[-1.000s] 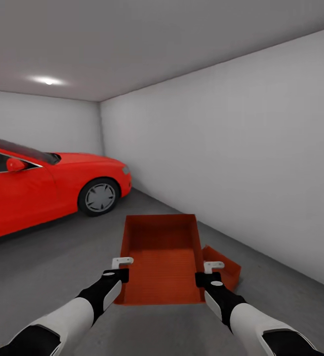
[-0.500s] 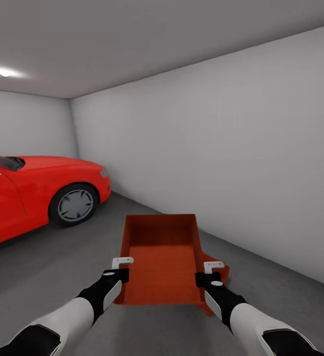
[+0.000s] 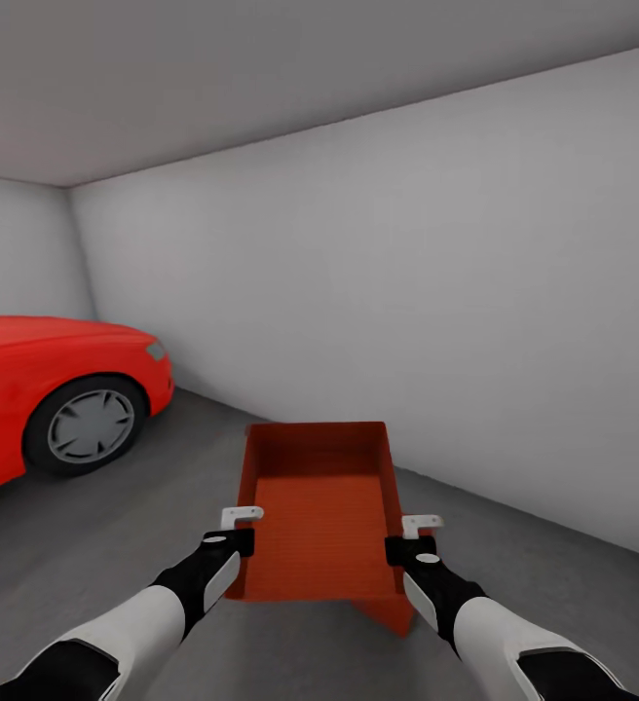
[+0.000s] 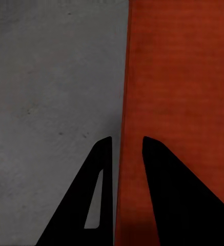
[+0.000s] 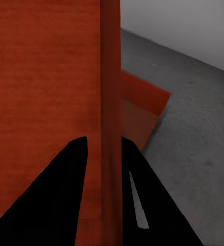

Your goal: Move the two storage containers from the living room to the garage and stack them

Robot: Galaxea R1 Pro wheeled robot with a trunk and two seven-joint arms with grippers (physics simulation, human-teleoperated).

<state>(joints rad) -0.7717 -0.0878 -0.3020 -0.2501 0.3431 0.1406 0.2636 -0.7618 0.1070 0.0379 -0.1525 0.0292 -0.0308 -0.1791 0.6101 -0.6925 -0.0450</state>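
Note:
An orange-red storage container (image 3: 319, 506) hangs level above the garage floor (image 3: 86, 555), carried by both arms. My left gripper (image 3: 243, 527) is shut on its left wall (image 4: 121, 97), one finger on each side. On the opposite wall (image 5: 110, 92) my right gripper (image 3: 412, 536) is shut the same way. The second storage container (image 3: 388, 613) rests on the floor below the held one, with one corner showing under its near right end. In the right wrist view that lower container (image 5: 142, 102) juts out beside the gripped wall. Its remainder is hidden.
A red car (image 3: 56, 389) stands at the left with its front wheel (image 3: 91, 425) facing me. A pale grey wall (image 3: 456, 292) runs along the right, close beside the containers. Dark grey concrete lies open between the car and the containers.
The view has swung right, so the car sits further left in the picture. The held container is now over the one on the floor and covers most of it. Both grips are unchanged.

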